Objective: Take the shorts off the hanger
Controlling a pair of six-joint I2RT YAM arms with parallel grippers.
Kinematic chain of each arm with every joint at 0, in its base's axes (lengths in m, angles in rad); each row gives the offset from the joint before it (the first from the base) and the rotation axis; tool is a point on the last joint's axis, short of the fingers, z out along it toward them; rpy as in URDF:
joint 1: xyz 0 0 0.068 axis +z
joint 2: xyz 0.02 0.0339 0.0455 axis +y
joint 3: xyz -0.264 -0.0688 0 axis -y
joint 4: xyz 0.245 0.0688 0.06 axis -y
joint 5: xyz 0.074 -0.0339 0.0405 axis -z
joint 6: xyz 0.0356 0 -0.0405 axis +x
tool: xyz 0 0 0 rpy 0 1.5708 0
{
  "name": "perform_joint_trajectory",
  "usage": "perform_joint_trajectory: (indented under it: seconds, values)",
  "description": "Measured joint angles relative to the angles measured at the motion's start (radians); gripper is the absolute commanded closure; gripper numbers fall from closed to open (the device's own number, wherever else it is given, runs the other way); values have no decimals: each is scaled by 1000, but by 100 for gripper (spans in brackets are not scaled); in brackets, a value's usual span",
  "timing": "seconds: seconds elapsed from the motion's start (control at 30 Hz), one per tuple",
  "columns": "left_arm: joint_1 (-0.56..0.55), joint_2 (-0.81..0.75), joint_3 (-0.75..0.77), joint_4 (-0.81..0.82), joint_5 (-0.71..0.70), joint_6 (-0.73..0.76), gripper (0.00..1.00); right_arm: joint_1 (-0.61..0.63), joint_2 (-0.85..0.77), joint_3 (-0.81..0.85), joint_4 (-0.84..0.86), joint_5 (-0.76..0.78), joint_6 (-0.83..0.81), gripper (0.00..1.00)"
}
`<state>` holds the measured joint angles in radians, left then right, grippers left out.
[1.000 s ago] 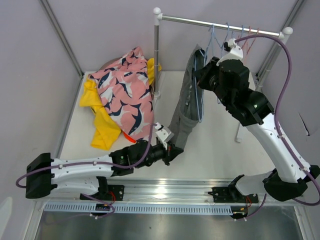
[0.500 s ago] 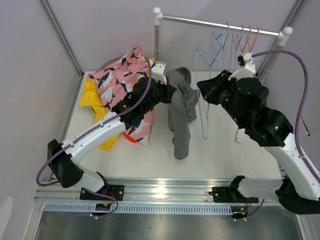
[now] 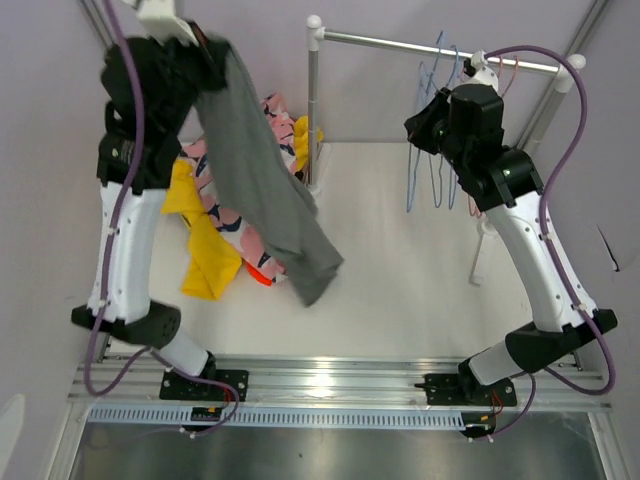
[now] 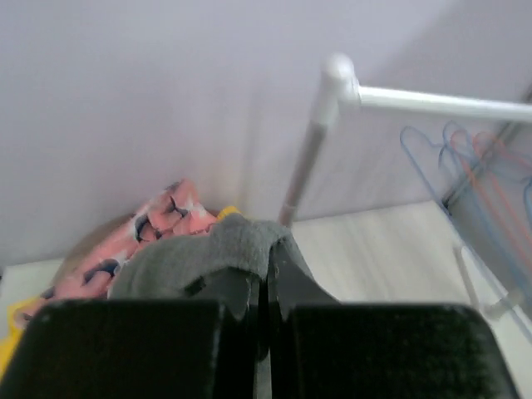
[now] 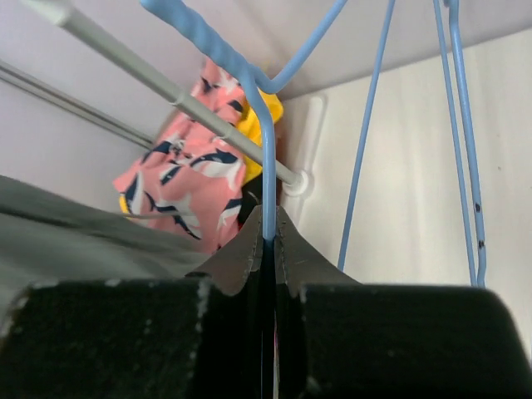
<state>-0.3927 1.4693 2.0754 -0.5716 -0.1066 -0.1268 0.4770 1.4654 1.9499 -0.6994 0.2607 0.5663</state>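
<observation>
Your left gripper (image 4: 266, 278) pinches the grey shorts (image 3: 270, 190), draped limp toward 5 o'clock and hiding much of the pink shorts (image 3: 283, 125). Your right gripper (image 5: 268, 245) clamps a blue hanger (image 5: 268, 158), its hook cut off.

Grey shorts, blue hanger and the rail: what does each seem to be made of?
Grey shorts: soft matte cloth, probably a knit; they drape and fold limply from the left gripper. Blue hanger: seemingly thin wire with a smooth blue coating, judging by its slim bent rod. Rail: likely metal tube, pale with a slight sheen, though painted plastic can't be excluded.
</observation>
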Motion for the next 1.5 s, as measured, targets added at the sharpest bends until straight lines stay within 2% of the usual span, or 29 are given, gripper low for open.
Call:
perform_joint_trajectory:
  seconds: [0.07, 0.1, 0.2, 0.3, 0.33, 0.37, 0.4, 0.43, 0.5, 0.57, 0.67, 0.77, 0.87, 1.13, 1.17, 1.2, 1.33, 1.37, 1.4, 1.43, 1.5]
  values:
    - [107, 142, 272, 13, 65, -18, 100, -25, 34, 0, 0, -33, 0, 100]
    - [151, 190, 331, 64, 97, -33, 100, -37, 49, 0, 0, -48, -1, 100]
    - [258, 305, 401, 140, 180, -85, 100, -65, 78, -1, 2, -87, -2, 100]
    - [299, 454, 426, 188, 241, -131, 98, -85, 94, -3, 15, -113, -8, 100]
    - [302, 497, 426, 193, 253, -140, 88, -90, 101, -3, 29, -125, -13, 100]
    - [303, 565, 424, 196, 271, -149, 88, -93, 103, -3, 32, -127, -14, 100]
    - [304, 612, 418, 195, 285, -160, 75, -96, 109, -3, 39, -135, -18, 100]
    - [303, 666, 407, 193, 306, -161, 60, -98, 115, -3, 48, -141, -19, 100]
    - [301, 769, 376, 176, 350, -163, 14, -101, 128, -3, 63, -148, -22, 100]
    - [301, 834, 330, 141, 374, -178, 5, -101, 142, 1, 80, -154, -24, 100]
    - [298, 866, 270, 60, 382, -187, 4, -102, 171, 29, 89, -165, -25, 100]
    - [291, 811, 188, 43, 374, -187, 3, -102, 210, 77, 82, -171, -25, 100]
    - [284, 626, 4, 50, 359, -189, 1, -102, 253, 138, 73, -172, -29, 100]
    - [269, -133, -575, 288, 355, -220, 1, -118, 336, 256, 59, -168, -29, 99]
    - [269, -193, -615, 304, 355, -222, 1, -121, 339, 256, 54, -168, -29, 94]
    - [269, -249, -654, 323, 356, -222, 1, -122, 340, 253, 51, -168, -29, 73]
    - [267, -377, -790, 353, 360, -222, 1, -124, 321, 171, 69, -161, -18, 19]
    - [266, -396, -821, 347, 362, -221, 1, -124, 312, 143, 74, -159, -14, 14]
    - [266, -406, -849, 338, 361, -220, 1, -124, 303, 118, 74, -156, -15, 4]
    - [264, -414, -873, 323, 361, -216, 1, -124, 293, 94, 76, -153, -12, 0]
    - [264, -439, -907, 282, 362, -213, 1, -124, 266, 42, 74, -144, -13, 1]
